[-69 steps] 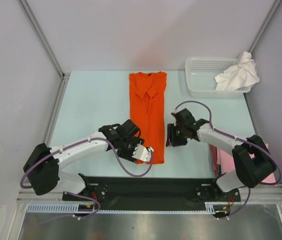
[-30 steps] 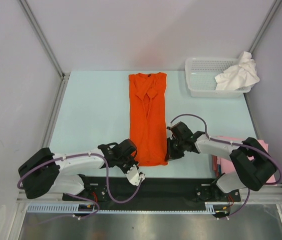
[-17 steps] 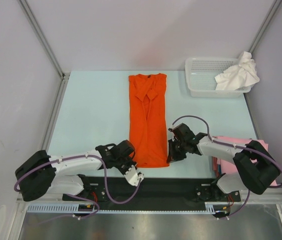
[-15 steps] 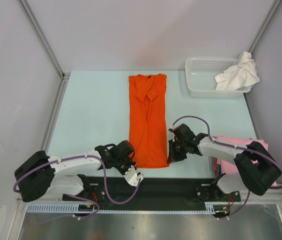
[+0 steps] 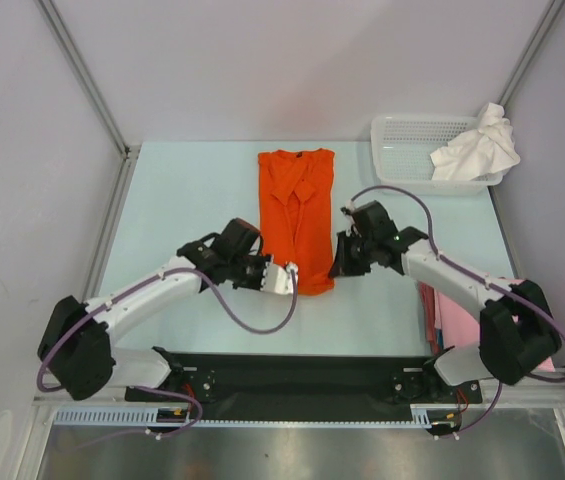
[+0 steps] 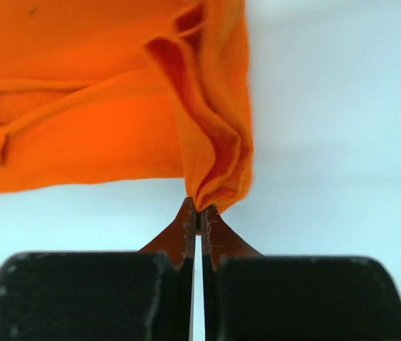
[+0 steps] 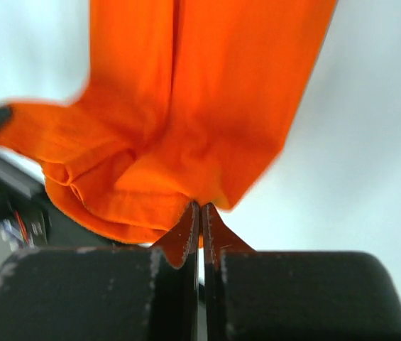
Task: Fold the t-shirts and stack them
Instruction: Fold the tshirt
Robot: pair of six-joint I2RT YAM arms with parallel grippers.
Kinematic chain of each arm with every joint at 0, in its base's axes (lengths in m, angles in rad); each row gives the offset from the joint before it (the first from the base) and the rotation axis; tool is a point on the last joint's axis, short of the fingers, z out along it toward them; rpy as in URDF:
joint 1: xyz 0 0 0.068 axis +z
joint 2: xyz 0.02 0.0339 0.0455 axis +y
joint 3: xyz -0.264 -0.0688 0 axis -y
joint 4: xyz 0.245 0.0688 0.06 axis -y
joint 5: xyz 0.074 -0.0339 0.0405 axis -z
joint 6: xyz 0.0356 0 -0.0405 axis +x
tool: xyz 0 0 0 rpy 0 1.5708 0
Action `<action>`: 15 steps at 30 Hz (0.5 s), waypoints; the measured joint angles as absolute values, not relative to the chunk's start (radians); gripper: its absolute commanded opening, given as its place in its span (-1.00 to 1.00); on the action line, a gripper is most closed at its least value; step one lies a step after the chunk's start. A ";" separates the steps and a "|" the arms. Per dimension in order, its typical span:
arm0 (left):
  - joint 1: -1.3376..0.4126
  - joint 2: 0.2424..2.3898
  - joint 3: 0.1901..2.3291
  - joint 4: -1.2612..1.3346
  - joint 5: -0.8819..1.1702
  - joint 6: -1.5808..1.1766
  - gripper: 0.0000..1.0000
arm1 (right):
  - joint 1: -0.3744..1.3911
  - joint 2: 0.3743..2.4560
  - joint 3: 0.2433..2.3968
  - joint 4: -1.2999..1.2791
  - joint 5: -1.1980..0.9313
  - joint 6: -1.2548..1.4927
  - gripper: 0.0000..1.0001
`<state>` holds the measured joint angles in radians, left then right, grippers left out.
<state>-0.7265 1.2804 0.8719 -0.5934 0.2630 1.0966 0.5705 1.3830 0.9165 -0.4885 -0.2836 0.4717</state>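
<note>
Both pairs of jaws are pressed tight on cloth. The left gripper (image 6: 199,213) pinches the near left corner of the orange t-shirt (image 5: 297,205), and the right gripper (image 7: 200,212) pinches the near right corner. In each wrist view the fabric bunches into soft folds just above the closed tips. Seen from above, the shirt runs as a long narrow strip down the middle of the pale table (image 5: 182,200), collar toward the far edge. Its near end is held between the two grippers, which face each other across it. At the far right corner stands a white lattice basket (image 5: 402,165), with a crumpled white t-shirt (image 5: 477,150) draped over its right rim. Pale pink t-shirts (image 5: 452,318) lie at the table's near right, partly hidden under the right arm.
</note>
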 measured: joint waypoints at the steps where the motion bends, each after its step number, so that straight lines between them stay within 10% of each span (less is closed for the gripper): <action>1: -0.701 1.311 0.908 -0.597 0.267 1.090 -1.00 | 0.550 1.423 0.965 -0.485 -0.281 0.460 -1.00; 15: -0.493 1.852 1.469 -0.614 0.263 1.042 -0.99 | 0.381 1.875 1.410 -0.415 -0.269 0.397 -1.00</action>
<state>-0.4934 1.8523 1.4689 -0.6140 0.2634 1.0424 0.3805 1.8748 1.4101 -0.4149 -0.2691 0.3973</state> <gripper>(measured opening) 0.015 0.017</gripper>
